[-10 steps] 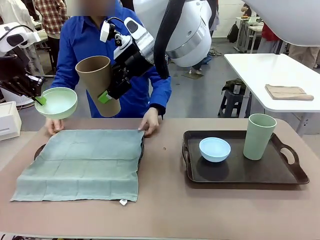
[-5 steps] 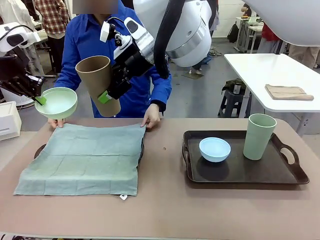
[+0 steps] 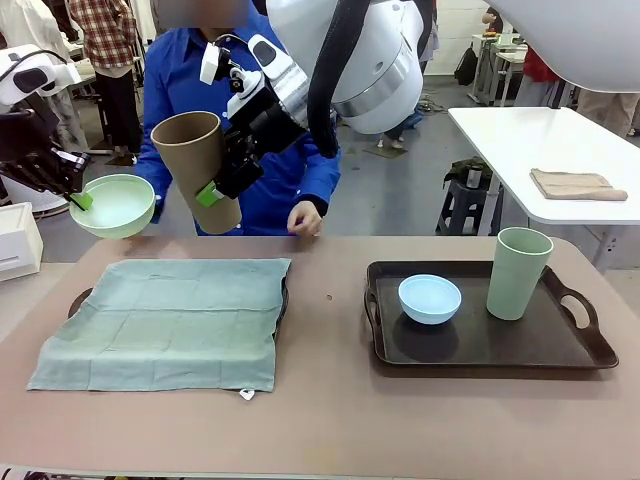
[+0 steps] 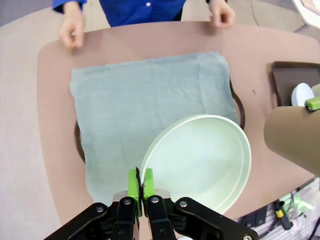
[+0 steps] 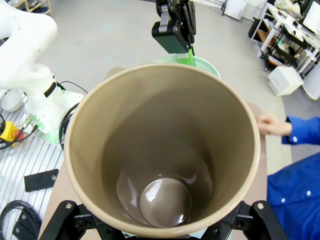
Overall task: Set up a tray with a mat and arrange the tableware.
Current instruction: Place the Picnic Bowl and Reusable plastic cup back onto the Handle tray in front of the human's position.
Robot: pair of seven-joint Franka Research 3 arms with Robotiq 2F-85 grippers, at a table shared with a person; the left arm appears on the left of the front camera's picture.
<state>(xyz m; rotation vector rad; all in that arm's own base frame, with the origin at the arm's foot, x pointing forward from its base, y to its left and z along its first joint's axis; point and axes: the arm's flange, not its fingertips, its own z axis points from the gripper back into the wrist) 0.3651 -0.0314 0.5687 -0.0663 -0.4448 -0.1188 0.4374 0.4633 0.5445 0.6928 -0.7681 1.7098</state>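
A grey-green mat point(image 3: 165, 320) lies spread over a dark tray point(image 3: 78, 300) on the table's left half. Above its far left corner my left gripper point(image 3: 77, 198) is shut on the rim of a pale mint bowl point(image 3: 112, 205), held in the air. In the left wrist view the pads point(image 4: 133, 186) pinch that bowl point(image 4: 200, 160) over the mat point(image 4: 150, 100). My right gripper point(image 3: 212, 187) is shut on a tilted brown cup point(image 3: 198, 165), held high over the mat's far edge. The right wrist view looks straight into the empty cup point(image 5: 165, 150).
A second dark tray point(image 3: 590, 355) on the right holds a light blue bowl point(image 3: 430, 298) and a pale green cup point(image 3: 518, 272). The person stands at the far side, one hand point(image 3: 305, 218) lifted near the table edge. A white box point(image 3: 18, 240) sits at far left.
The person pulled the mat toward the far side, squaring it on the tray, then lifted both hands off it. Both arms and their loads stayed still.
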